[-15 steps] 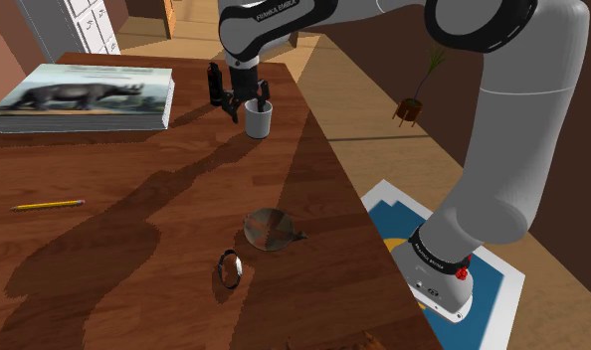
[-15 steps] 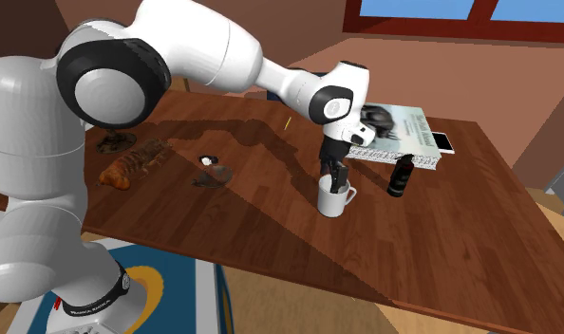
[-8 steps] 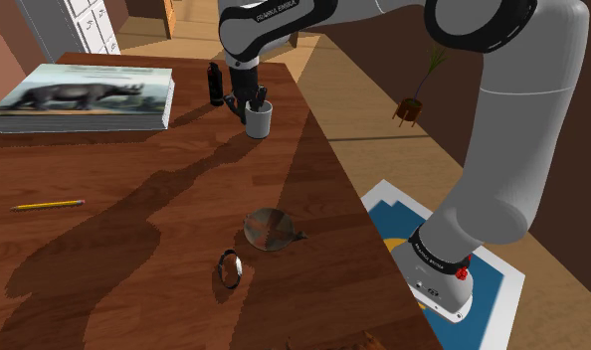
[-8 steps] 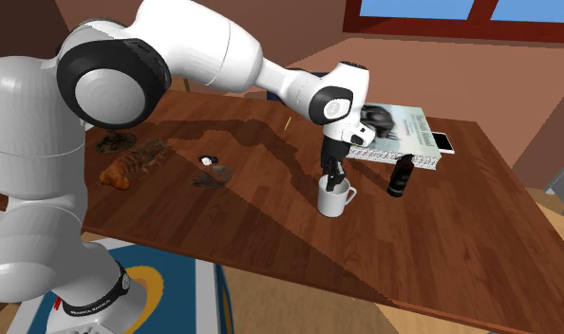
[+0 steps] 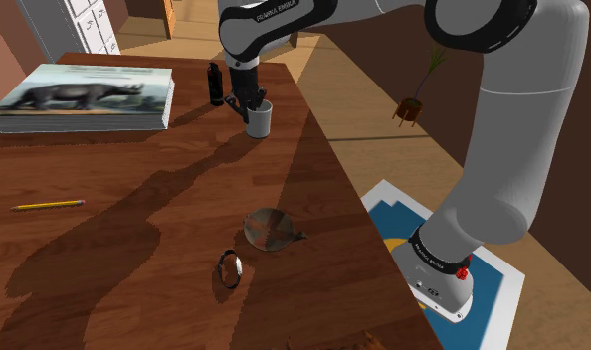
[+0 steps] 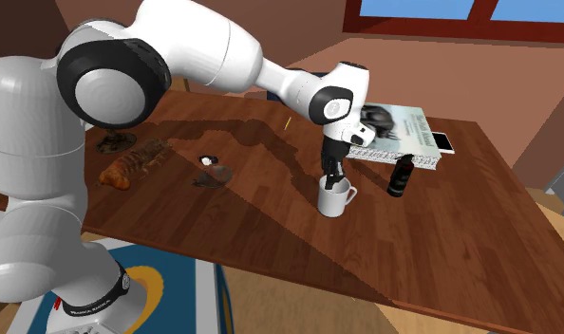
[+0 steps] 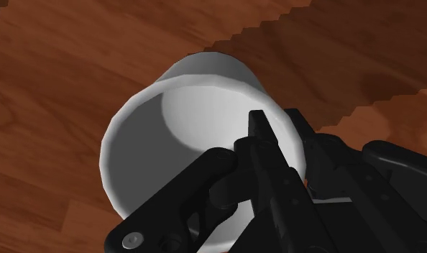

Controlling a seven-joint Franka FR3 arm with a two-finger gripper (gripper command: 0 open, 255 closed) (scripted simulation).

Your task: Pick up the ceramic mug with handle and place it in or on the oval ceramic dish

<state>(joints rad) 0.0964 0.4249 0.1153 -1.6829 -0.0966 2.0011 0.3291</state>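
Note:
A plain white mug (image 5: 260, 121) stands upright on the wooden table (image 5: 134, 249), near its far edge in the shoulder view. Its handle (image 6: 349, 196) points to the second exterior view's right. My black gripper (image 5: 254, 99) comes down from above and is shut on the mug's rim: one finger (image 7: 259, 140) is inside the mug (image 7: 183, 108) and the other presses on the outside of the wall. The mug (image 6: 333, 200) rests on the table under the gripper (image 6: 331, 178). The small greyish oval dish (image 5: 269, 228) lies nearer the stand, also seen as the dish (image 6: 216, 175).
A thick book (image 5: 85, 96) with a rhino cover lies at the shoulder view's left, a black bottle (image 5: 215, 84) close behind the mug. A pencil (image 5: 48, 205), a small ring-shaped thing (image 5: 231, 268), a pastry (image 6: 133, 163) and a phone (image 6: 443, 141) lie on the table.
The fingers stood apart around the mug's rim a second ago and have shut on its wall. The arm and the mug have stayed in place.

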